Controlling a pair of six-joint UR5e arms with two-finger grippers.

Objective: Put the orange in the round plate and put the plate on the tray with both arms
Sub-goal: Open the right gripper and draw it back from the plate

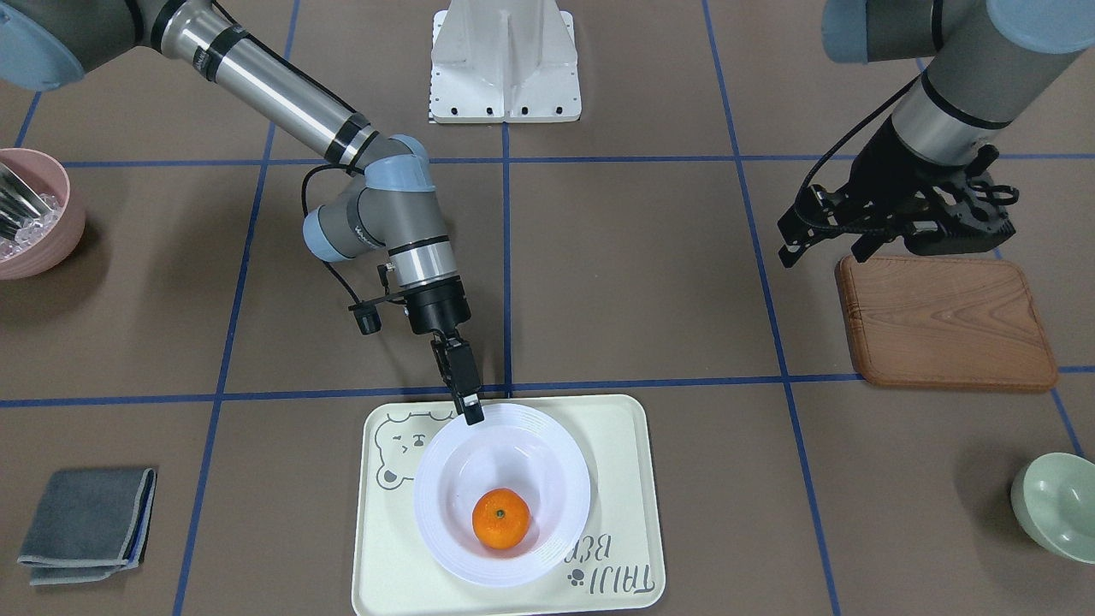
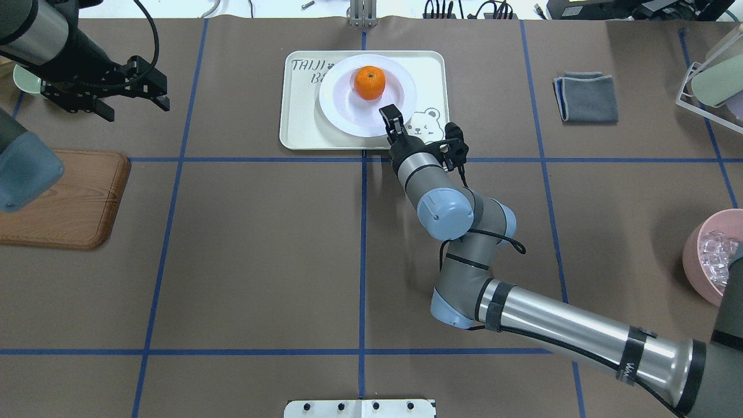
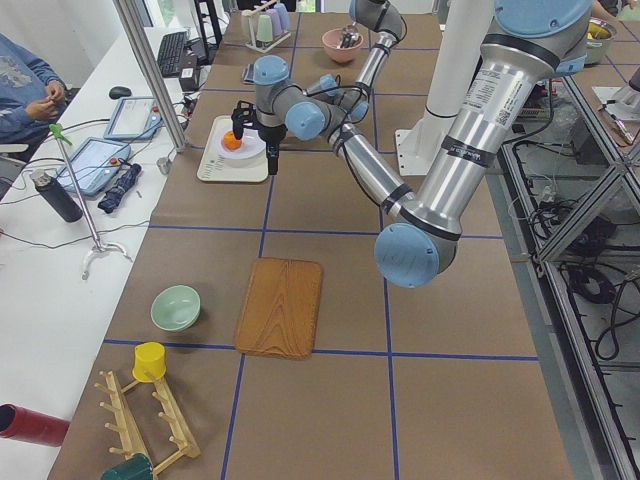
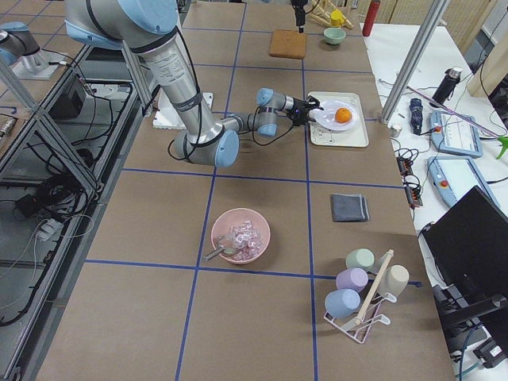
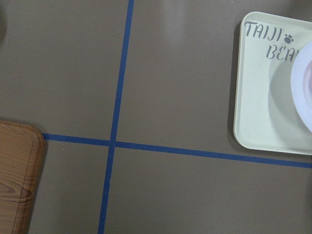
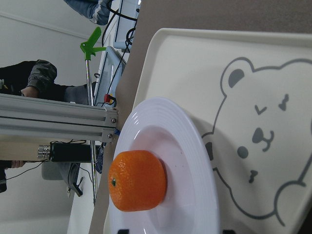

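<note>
The orange [image 1: 501, 518] [image 2: 370, 82] lies in the hollow of the round plate [image 1: 547, 445] [image 2: 336, 104]. The plate rests on the tray [image 1: 616, 445] [image 2: 299, 128], partly over the bear drawing. My right gripper [image 1: 470, 415] [image 2: 390, 113] is at the plate's rim on the robot's side, turned on edge. In the right wrist view its two tips show apart at the bottom edge, with the plate [image 6: 195, 146] rim between them, so it is open. My left gripper [image 1: 821, 255] [image 2: 136, 110] hangs open and holds nothing, well off to the side near the wooden board.
A wooden board [image 1: 945, 321] lies under the left arm. A pale green bowl [image 1: 1056, 505] sits beyond it. A pink bowl [image 1: 30, 214] and a folded grey cloth [image 1: 85, 522] are on the right arm's side. The white base [image 1: 505, 60] stands at the robot's edge.
</note>
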